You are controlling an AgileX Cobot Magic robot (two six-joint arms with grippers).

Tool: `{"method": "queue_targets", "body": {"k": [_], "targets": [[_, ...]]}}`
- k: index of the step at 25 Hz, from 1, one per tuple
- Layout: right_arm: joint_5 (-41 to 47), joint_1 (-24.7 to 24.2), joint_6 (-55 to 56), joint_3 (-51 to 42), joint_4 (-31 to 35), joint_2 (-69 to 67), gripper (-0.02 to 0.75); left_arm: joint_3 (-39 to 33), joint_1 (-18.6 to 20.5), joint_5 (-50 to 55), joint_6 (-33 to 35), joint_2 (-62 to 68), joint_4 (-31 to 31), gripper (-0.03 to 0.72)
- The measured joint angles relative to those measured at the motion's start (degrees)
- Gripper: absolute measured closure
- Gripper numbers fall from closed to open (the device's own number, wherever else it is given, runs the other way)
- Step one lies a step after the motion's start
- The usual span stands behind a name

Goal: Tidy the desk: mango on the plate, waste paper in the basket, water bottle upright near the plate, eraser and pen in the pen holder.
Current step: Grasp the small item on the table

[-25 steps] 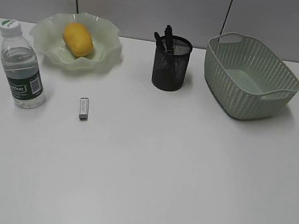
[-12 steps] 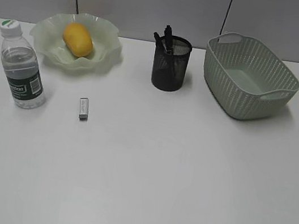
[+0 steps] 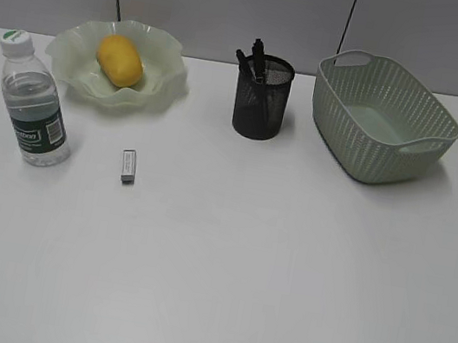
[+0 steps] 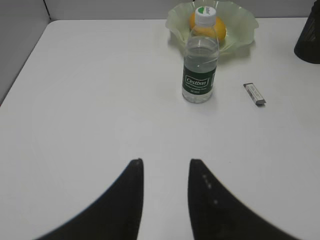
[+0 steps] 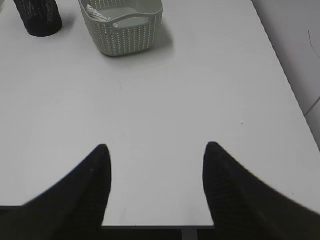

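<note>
Change: nothing has moved across the last second; both arms sit back, off the exterior view.
Mango (image 3: 119,61): lying in the wavy green plate (image 3: 160,81), done.
Water bottle (image 3: 33,100): upright, just beside the plate.
Waste paper (image 5: 97,12): a white wad shows inside the basket (image 3: 383,118).
Pen (image 3: 256,62): standing in the mesh pen holder (image 3: 262,98).
Eraser (image 3: 128,165): flat on the desk (image 3: 240,261), well short of the holder; looks like the last job.
Left gripper (image 4: 165,200): jaws narrowly apart, empty.
Right gripper (image 5: 155,187): jaws wide, empty.
</note>
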State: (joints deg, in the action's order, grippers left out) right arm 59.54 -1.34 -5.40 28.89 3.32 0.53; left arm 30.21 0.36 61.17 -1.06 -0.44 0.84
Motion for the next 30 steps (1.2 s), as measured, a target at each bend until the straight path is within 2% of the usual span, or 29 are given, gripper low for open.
{"method": "queue_targets", "body": {"k": [30], "targets": [[0.0,0.0,0.07,0.0,0.0,0.0,0.272,0.0,0.0,0.0,0.0,0.0,0.0,0.449]]}}
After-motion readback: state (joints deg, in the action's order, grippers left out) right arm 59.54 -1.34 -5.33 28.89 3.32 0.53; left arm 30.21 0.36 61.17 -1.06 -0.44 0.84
